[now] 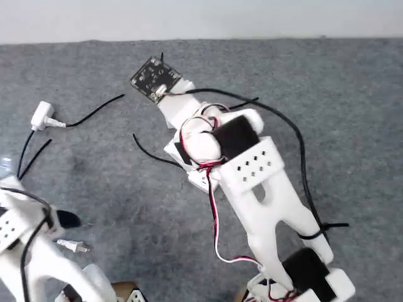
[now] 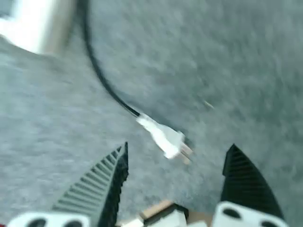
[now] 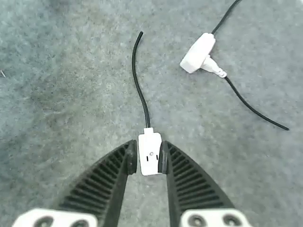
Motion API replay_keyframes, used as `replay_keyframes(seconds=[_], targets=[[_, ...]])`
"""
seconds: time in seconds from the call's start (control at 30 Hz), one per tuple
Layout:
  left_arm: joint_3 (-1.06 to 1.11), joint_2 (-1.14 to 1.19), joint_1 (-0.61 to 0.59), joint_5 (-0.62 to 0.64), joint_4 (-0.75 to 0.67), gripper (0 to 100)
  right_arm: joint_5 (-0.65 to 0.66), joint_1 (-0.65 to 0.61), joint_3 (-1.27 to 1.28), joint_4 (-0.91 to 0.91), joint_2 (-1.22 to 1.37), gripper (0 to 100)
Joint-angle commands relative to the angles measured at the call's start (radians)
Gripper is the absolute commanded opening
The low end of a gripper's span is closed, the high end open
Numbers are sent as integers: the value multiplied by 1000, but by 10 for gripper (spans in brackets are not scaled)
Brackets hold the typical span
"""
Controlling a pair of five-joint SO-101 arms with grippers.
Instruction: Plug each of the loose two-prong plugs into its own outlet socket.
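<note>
Your right claw (image 3: 147, 146) is above a white socket (image 3: 150, 161) on its black cord (image 3: 138, 80). Your left claw (image 2: 178, 147) gapes wide above the loose plug (image 2: 163, 137), lying flat on the grey surface (image 1: 352, 94) near its left edge, prongs bare.

materials / finish rundown
table cover (image 1: 352, 94): grey cloth, felt-like, matt, rough nap. arm shells (image 1: 271, 207): white plastic, matt, hard. servo bodies (image 1: 236, 135): black plastic, slight sheen. right gripper (image 3: 149, 153) and left gripper (image 2: 178, 149): fingers (image 3: 109, 184) black plastic, matt, ribbed inner faces, white plastic mounts behind. socket (image 3: 150, 158) below the right fingers: smooth white plastic, semi-gloss. loose plug (image 2: 163, 138), near left: smooth white plastic body, bare metal prongs. mated plug and socket (image 3: 199, 59), far left: same white plastic, glossy. cables (image 3: 139, 80): black sheath, matt, rubbery look. arm wiring (image 1: 215, 214): red and white insulation, shiny. camera board (image 1: 154, 78): black, matt. tan piece (image 2: 156, 208) at the left gripper's base: wood or card, cannot tell
</note>
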Motion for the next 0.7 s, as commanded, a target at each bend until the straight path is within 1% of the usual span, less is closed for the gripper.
replay_keyframes(seconds=[0.0, 0.13, 0.27, 0.37, 0.43, 0.57, 0.67], targets=[[96, -29, 26, -115, -68, 310, -6, 15, 49, -91, -44, 87], [219, -29, 28, -160, -196, 310, -6, 16, 74, -120, -44, 87], [297, -23, 32, -160, -362, 310, -6, 18, 74, -122, -44, 87], [326, -21, 32, -158, -437, 310, -6, 18, 75, -125, -42, 87], [331, -20, 32, -135, -431, 310, -6, 18, 92, -140, -42, 87], [311, -20, 34, 28, -371, 310, -6, 18, 150, -217, -42, 87], [282, -20, 40, 117, -328, 310, -6, 16, 172, -242, -42, 87]])
